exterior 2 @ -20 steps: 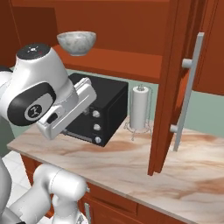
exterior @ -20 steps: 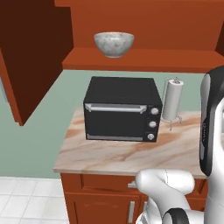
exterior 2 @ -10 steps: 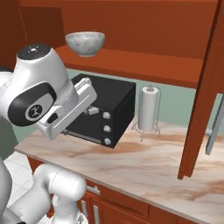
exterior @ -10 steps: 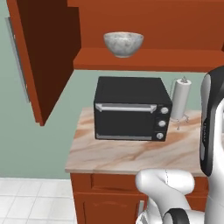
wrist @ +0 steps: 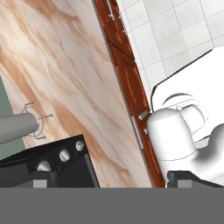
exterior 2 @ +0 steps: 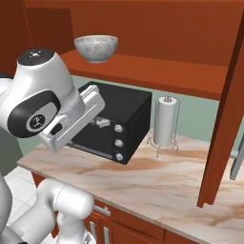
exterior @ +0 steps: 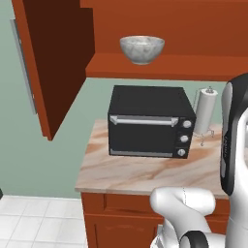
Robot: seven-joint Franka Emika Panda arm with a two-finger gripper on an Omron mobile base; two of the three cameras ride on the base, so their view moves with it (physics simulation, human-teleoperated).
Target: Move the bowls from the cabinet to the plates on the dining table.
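A white-grey speckled bowl [exterior: 142, 48] [exterior 2: 96, 47] stands upright on the open shelf of the reddish-brown cabinet [exterior: 164, 67] [exterior 2: 162, 71], whose doors are swung wide. My gripper [wrist: 114, 179] is open and empty. It points down at the marble counter, well below the bowl and in front of the oven. The dark fingertips [wrist: 43, 179] stand far apart. The plates and the dining table are out of view.
A black oven [exterior: 147, 121] [exterior 2: 112, 126] sits on the short marble counter [exterior: 140, 174] under the shelf, with a paper towel holder [exterior: 206, 114] [exterior 2: 164, 121] to its right. Open cabinet doors [exterior: 53, 63] [exterior 2: 224, 119] hang out on both sides. The floor is white tile [exterior: 34, 223].
Both base views have shifted, so the base has driven. The bowl, oven and doors now sit further right in the picture. The arm's pose and the open gripper are unchanged.
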